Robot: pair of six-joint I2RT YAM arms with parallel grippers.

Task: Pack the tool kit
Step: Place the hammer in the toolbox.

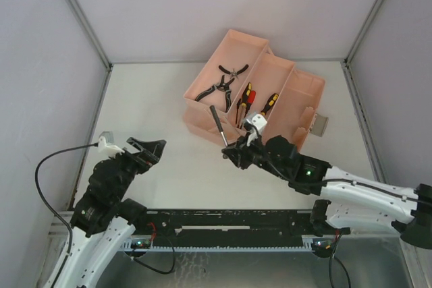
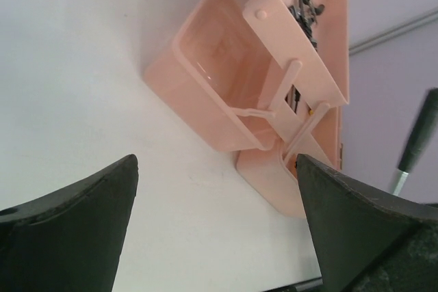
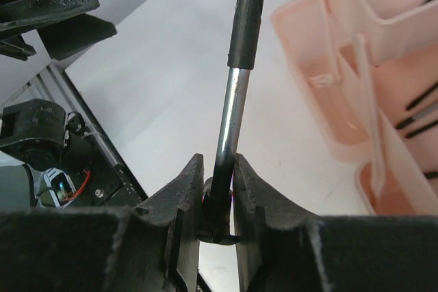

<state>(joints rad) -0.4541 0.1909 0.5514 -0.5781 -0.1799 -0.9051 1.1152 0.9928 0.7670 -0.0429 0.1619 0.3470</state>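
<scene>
The left gripper (image 1: 152,150) hangs over the bare desk (image 1: 152,99) with its fingers (image 2: 82,217) wide apart and nothing between them.

To its right, one black-handled hammer (image 1: 217,123) stands tilted in the air just in front of the toolbox, handle up and leaning toward the box. The right gripper (image 1: 231,151) has its fingers (image 3: 183,189) clamped on the low end of the bright metal shaft, and the dark head shows between them. The tool looks stiff and fairly light. The polished shaft is probably slippery and the head carries most of the weight, so even held this low it could pivot or slide. The handle, or the shaft right under it, would likely give a steadier grip.

Further right sits one pink cantilever toolbox (image 1: 199,123), open, with its trays fanned out. The left tray holds two pairs of black-handled pliers (image 1: 233,71), one behind the other. The middle tray holds yellow-and-black screwdrivers (image 1: 270,102). Two are plain to see, and a possible third beside them is too crowded to tell. The lower compartment, seen from the left wrist, appears to hold nothing.

That makes one tool in hand, at least four stowed, and none lying on the desk.
</scene>
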